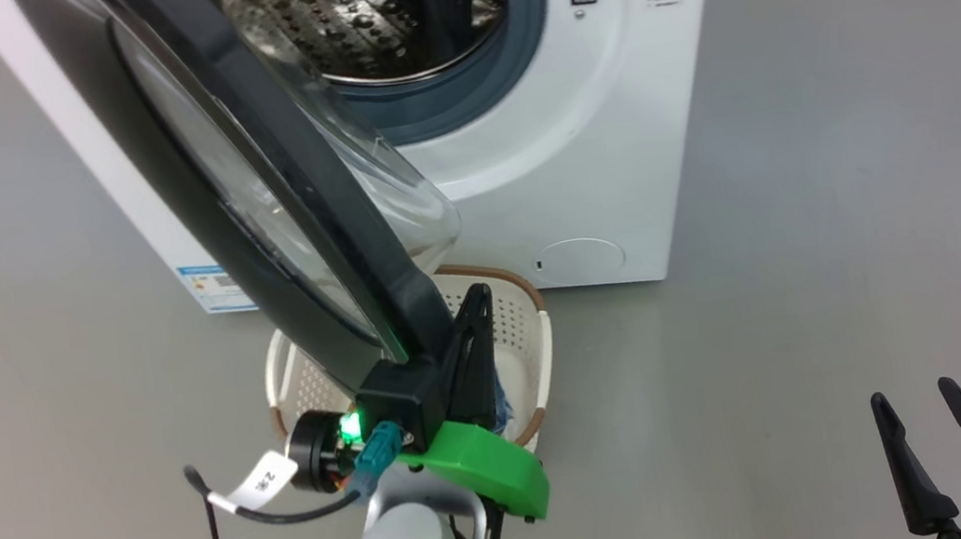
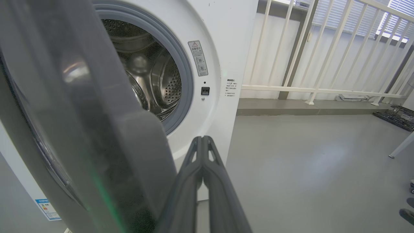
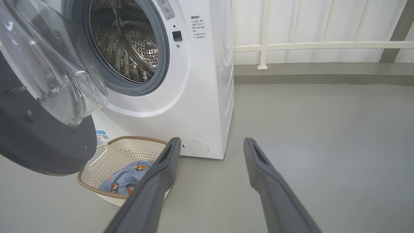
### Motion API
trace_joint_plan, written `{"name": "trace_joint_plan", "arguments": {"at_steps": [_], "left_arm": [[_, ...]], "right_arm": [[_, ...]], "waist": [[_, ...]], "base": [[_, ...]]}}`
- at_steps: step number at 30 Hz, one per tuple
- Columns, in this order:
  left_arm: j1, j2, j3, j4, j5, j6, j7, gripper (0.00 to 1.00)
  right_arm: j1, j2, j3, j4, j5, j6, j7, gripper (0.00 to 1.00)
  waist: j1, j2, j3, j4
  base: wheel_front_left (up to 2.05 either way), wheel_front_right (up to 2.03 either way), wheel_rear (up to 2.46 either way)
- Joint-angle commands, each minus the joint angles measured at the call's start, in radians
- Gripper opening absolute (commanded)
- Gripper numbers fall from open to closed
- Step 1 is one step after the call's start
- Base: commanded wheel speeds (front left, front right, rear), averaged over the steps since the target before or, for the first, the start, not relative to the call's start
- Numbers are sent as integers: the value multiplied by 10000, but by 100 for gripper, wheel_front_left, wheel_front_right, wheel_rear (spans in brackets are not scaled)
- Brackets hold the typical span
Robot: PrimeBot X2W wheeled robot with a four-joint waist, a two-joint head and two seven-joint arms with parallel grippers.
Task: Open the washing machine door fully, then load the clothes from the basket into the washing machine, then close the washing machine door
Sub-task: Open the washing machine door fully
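Note:
The white washing machine (image 1: 580,171) stands ahead, its steel drum (image 3: 129,48) showing. The washing machine door (image 1: 283,203) is swung partway out over the basket, black rim toward me and clear glass bowl (image 3: 55,81) facing the drum. My left gripper (image 1: 476,291) is shut with nothing between its fingers, which lie along the inner side of the door's lower rim (image 2: 97,145). The cream basket (image 3: 106,155) sits on the floor under the door. It holds the light blue bear-print clothes (image 3: 129,176). My right gripper (image 1: 911,389) hangs open low at the right, apart from everything.
Grey floor (image 1: 851,161) stretches free to the right of the machine. A white railing (image 2: 310,87) and a low step run behind it. A tagged cable (image 1: 266,483) hangs off my left wrist. Dark items and a white table leg (image 2: 401,149) sit at the far right.

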Motion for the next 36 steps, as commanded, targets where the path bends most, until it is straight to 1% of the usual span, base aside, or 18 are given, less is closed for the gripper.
{"name": "trace_joint_plan", "arguments": {"at_steps": [1, 12, 13, 21, 26, 30, 36], "left_arm": [[21, 677, 507, -124, 18, 413, 62, 0], [376, 949, 382, -1027, 194, 794, 75, 0], [376, 949, 382, -1027, 194, 794, 75, 0], [642, 1170, 356, -1533, 272, 1071, 93, 0], [814, 1401, 476, -1679, 257, 1217, 67, 0], [981, 1716, 665, -1780, 237, 1392, 58, 0], [1236, 2259, 1026, -2058, 176, 1682, 81, 0]], "right_arm": [[-303, -211, 283, -265, -1, 88, -49, 100], [-414, -374, 405, -201, 122, 88, -49, 100], [-414, -374, 405, -201, 122, 88, -49, 100], [-319, -400, 293, -262, 50, 88, -49, 100], [-262, -408, 262, -283, 34, 88, -49, 100], [-269, -370, 335, -285, 8, 88, -49, 100], [-298, -416, 542, -277, 11, 88, -49, 100]], "waist": [[0, 0, 18, 351], [0, 0, 121, 1409], [0, 0, 121, 1409], [0, 0, 143, 2401], [0, 0, 84, 2960], [0, 0, 3, 3166], [0, 0, 0, 3196]], "base": [[0, 0, 0], [0, 0, 0], [0, 0, 0], [0, 0, 0], [0, 0, 0], [0, 0, 0], [0, 0, 0]]}}
